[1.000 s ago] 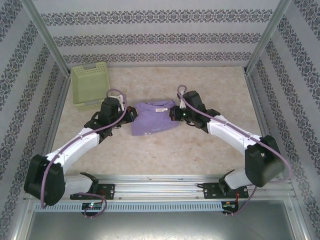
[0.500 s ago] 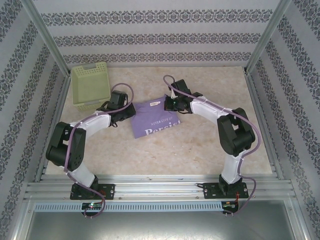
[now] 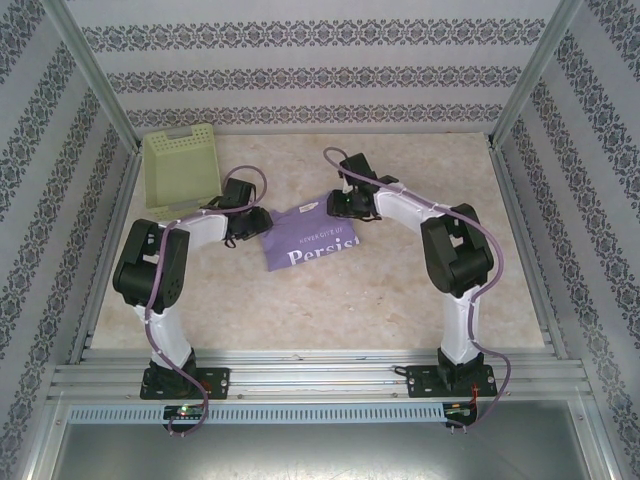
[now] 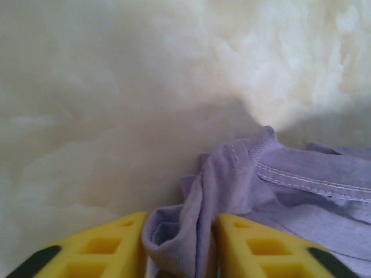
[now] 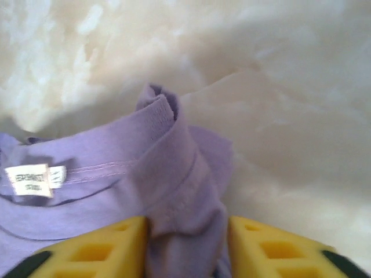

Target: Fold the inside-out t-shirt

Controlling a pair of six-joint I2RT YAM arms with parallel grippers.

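T-shirt count: one, lavender t-shirt [image 3: 308, 238], mid desk [image 3: 400, 290], nearer its far edge.
Basket count: one, green basket [image 3: 181, 171], far-left corner.
Claws: two; left gripper [image 4: 181, 231] and right gripper [image 5: 187, 231] both spread, cloth between the fingers.

From the top, the scene is lit brightly and evenly from above. Only small, soft shadows are cast on the table [image 3: 400, 290] just beside the t-shirt [image 3: 305, 238], and its big white letters are shown clearly.

In the left wrist view, the stitching on the t-shirt [image 4: 290, 185] is sharp. The table behind it is blurred and pale, and a grey shadow is cast just beside it.

In the right wrist view, the label [image 5: 32, 180] on the t-shirt is too blurred to be read.
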